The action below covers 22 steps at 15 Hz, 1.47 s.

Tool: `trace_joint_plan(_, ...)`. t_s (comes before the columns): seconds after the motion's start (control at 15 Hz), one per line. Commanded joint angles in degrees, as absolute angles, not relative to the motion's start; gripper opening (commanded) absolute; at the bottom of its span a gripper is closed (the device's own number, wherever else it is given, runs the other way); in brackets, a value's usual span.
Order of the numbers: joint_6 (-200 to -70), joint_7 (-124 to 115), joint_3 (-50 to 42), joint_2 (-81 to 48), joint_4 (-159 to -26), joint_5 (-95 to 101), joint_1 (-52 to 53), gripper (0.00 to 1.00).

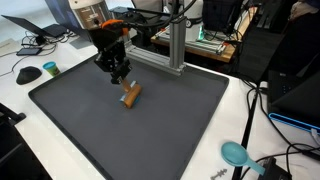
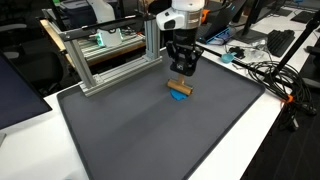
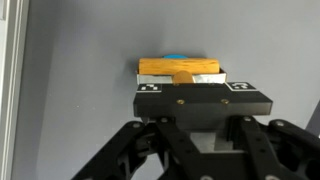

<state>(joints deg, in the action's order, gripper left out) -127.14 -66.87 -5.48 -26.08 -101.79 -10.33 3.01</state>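
A small wooden block [image 1: 131, 95] is held in my gripper above a dark grey mat [image 1: 170, 130], with a blue piece [image 2: 180, 97] under or just beside it. Both exterior views show it near the mat's far middle [image 2: 180, 88]. My gripper [image 1: 119, 76] holds the block between its jaws. In the wrist view the wooden block [image 3: 180, 66] lies straight ahead, a blue edge [image 3: 175, 54] peeking over it. A black bar with two square markers [image 3: 203, 100] hides the fingertips, so I cannot tell the jaw opening. The block is visibly held.
An aluminium frame [image 2: 110, 55] stands at the back of the mat, also in an exterior view [image 1: 175, 45]. A teal scoop-like object [image 1: 236, 153] lies on the white table. Cables and a black mouse [image 1: 29, 74] lie beside the mat. Monitors and chairs stand behind.
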Motion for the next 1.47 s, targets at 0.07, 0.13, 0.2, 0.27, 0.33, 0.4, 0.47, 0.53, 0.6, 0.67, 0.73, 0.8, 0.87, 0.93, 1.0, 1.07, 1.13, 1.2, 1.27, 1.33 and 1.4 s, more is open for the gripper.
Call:
trace_joint_plan(0.07, -129.46, -65.34, -5.43, -28.33, -101.02, -10.26, 1.53, 0.22)
trace_joint_plan(0.13, -129.5, -65.15, -5.43, -28.41, -100.96, -10.32, 1.34, 0.22)
trace_joint_plan(0.2, -129.55, -65.03, -5.47, -28.48, -100.92, -10.29, 1.21, 0.22)
trace_joint_plan(0.27, -129.6, -64.77, -5.48, -28.53, -100.89, -10.32, 1.04, 0.22)
trace_joint_plan(0.33, -129.64, -64.47, -5.49, -28.57, -100.85, -10.35, 0.89, 0.22)
trace_joint_plan(0.4, -129.71, -64.19, -5.52, -28.6, -100.82, -10.32, 0.78, 0.22)
trace_joint_plan(0.47, -129.75, -63.94, -5.55, -28.62, -100.79, -10.3, 0.7, 0.22)
trace_joint_plan(0.53, -129.74, -63.72, -5.58, -28.66, -100.73, -10.27, 0.64, 0.22)
trace_joint_plan(0.6, -129.73, -63.57, -5.65, -28.69, -100.67, -10.19, 0.63, 0.22)
trace_joint_plan(0.67, -129.77, -63.8, -5.83, -28.75, -100.61, -9.98, 0.71, 0.22)
trace_joint_plan(0.73, -129.84, -63.79, -5.89, -28.74, -100.6, -9.98, 0.7, 0.22)
trace_joint_plan(0.8, -129.81, -63.85, -5.97, -28.73, -100.59, -9.93, 0.7, 0.22)
trace_joint_plan(0.87, -129.85, -63.92, -6.04, -28.7, -100.58, -9.88, 0.72, 0.22)
trace_joint_plan(0.93, -129.89, -63.97, -6.11, -28.67, -100.59, -9.82, 0.75, 0.22)
trace_joint_plan(1.0, -129.94, -64.14, -6.22, -28.57, -100.65, -9.66, 0.83, 0.22)
trace_joint_plan(1.07, -129.91, -64.1, -6.26, -28.51, -100.65, -9.57, 0.85, 0.22)
trace_joint_plan(1.13, -129.97, -64.25, -6.36, -28.41, -100.69, -9.48, 0.89, 0.22)
trace_joint_plan(1.2, -129.99, -64.34, -6.46, -28.28, -100.75, -9.35, 0.92, 0.22)
trace_joint_plan(1.27, -129.96, -64.46, -6.57, -28.18, -100.75, -9.19, 0.97, 0.22)
trace_joint_plan(1.33, -130.0, -64.45, -6.63, -28.08, -100.77, -9.11, 0.99, 0.22)
trace_joint_plan(1.4, -130.02, -64.56, -6.73, -27.96, -100.78, -8.98, 1.05, 0.22)
